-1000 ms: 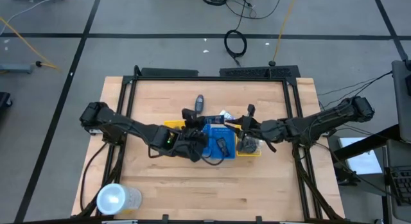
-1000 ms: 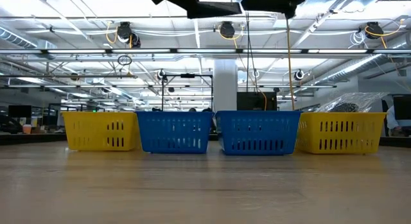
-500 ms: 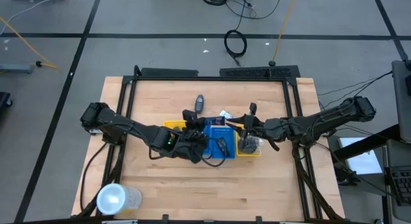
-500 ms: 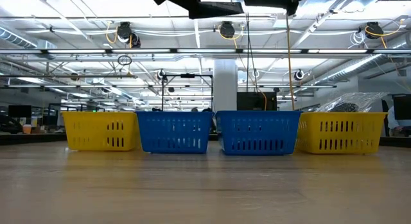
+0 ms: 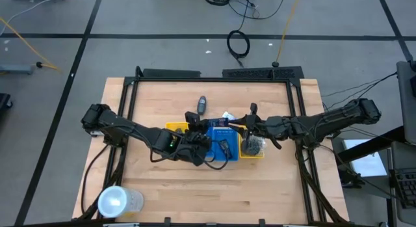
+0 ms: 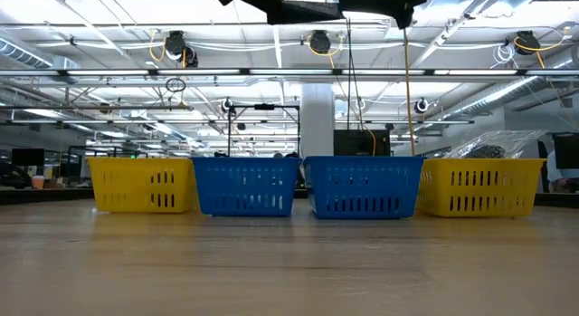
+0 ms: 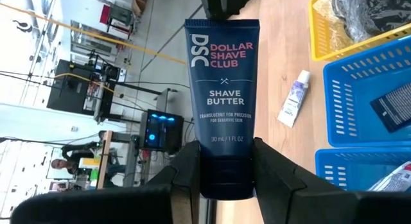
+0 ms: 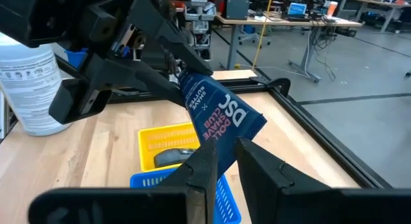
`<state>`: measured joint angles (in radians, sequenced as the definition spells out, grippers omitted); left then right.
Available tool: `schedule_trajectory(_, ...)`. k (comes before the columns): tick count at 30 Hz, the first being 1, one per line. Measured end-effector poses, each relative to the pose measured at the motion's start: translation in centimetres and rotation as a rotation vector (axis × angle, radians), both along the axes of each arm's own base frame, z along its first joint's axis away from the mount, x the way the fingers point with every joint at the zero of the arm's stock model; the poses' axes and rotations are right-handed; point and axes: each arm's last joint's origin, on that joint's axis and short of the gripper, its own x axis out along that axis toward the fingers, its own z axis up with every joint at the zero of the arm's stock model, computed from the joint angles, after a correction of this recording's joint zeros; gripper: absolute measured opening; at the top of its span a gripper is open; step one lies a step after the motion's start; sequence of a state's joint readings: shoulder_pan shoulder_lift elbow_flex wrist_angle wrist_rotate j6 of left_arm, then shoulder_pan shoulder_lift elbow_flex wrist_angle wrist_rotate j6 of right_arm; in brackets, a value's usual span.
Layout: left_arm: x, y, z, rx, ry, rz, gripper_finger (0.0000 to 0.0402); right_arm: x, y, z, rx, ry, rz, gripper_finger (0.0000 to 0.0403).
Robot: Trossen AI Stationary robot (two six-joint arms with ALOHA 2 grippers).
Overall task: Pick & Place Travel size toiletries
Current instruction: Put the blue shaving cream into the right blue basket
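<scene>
Both arms met mid-surface, above the row of slotted trays. The left gripper (image 7: pixel 225 153) had its fingers closed on the cap end of a dark navy plastic squeeze tube (image 7: pixel 221 89) w/ pink "dollar shave club" lettering. The tube was held up in the air, clear of the light wooden surface (image 5: pixel 273 181). The right gripper (image 8: pixel 226 150) sat at the tube's flat crimped end, fingers nearly together. They had not yet closed on that end. So it read as a hand-over, w/ only the left holding the tube so far.

Below were the blue slotted plastic tray (image 7: pixel 359 76) and the yellow slotted plastic tray (image 7: pixel 318 31), the yellow one w/ a dark mesh puff (image 5: pixel 252 146) in it. A small white tube (image 7: pixel 292 99) lay loose on the surface beside the trays.

Risks, as I judged them:
- The right gripper had no grip on the tube yet. If the left let go first, the tube could pivot or slip out and drop outside a tray.
- If both pulled at once, the soft tube could twist or bend.
- The arms were v. close, so a retreat on the wrong line could knock the fingers together or clip a tray rim.
</scene>
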<state>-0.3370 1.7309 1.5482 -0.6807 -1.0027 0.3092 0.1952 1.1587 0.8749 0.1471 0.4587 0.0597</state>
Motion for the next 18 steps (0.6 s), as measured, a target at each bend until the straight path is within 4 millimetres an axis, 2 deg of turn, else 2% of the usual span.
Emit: schedule_trajectory(18,-0.18,-0.19,-0.01,0.018,-0.004,0.016,0.0092,-0.12,-0.45,0.09,0.003,0.002,-0.004,0.0055)
